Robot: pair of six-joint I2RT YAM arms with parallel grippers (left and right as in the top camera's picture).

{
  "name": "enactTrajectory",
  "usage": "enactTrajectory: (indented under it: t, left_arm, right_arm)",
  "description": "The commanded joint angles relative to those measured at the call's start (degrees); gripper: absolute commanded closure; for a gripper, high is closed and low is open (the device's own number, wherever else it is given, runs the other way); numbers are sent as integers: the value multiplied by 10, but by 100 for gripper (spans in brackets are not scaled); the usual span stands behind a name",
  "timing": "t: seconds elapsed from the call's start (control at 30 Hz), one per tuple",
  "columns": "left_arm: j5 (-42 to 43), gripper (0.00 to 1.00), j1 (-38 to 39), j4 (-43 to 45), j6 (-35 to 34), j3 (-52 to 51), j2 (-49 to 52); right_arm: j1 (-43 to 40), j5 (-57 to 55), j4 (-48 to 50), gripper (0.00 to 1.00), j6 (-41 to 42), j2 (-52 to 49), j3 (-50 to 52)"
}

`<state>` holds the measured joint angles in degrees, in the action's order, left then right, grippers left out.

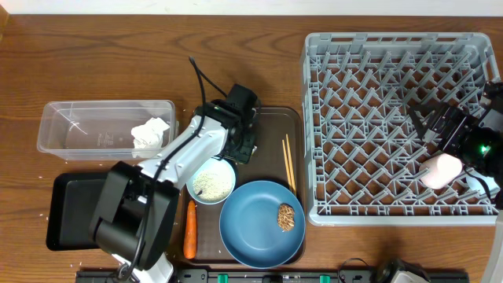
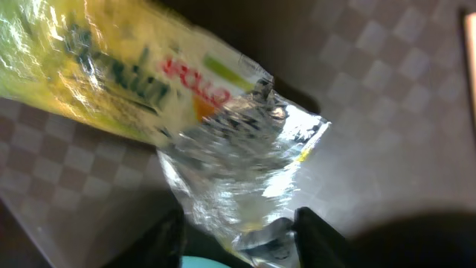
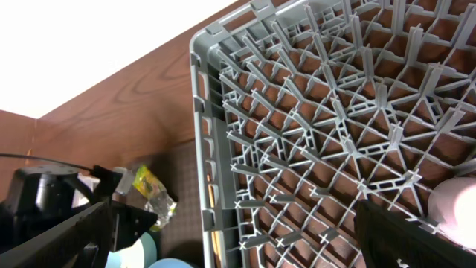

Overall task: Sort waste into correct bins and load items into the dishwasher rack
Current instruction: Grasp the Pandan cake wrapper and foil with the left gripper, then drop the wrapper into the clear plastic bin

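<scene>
Yellow-green, silver-crinkled at one end, one printed wrapper is between the left gripper's closing fingers, left of the dishwasher rack; two chopsticks lie closer; right gripper gapes over it.

1. Left arm stretched from the near edge up toward the dishwasher rack, ending left of it.
2. Left gripper pointed down, near rack's left wall, fingers closing on foil end of yellow-green printed wrapper.
3. Right arm reaching in over rack's right side.
4. Right gripper above rack's right half, jaws spread wide, nothing between them.
</scene>
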<state>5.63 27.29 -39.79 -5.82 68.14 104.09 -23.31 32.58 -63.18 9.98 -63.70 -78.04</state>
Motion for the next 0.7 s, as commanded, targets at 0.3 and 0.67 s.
enactTrajectory:
  t: [0.3,0.67]
  left_arm:
    - [-3,94,-4,-32,6,43,-17]
    - [-181,94,-87,-116,-64,113,-188]
  right_arm:
    - [13,2,-3,3,-9,-1,-2]
    - [13,2,-7,3,-9,-1,-2]
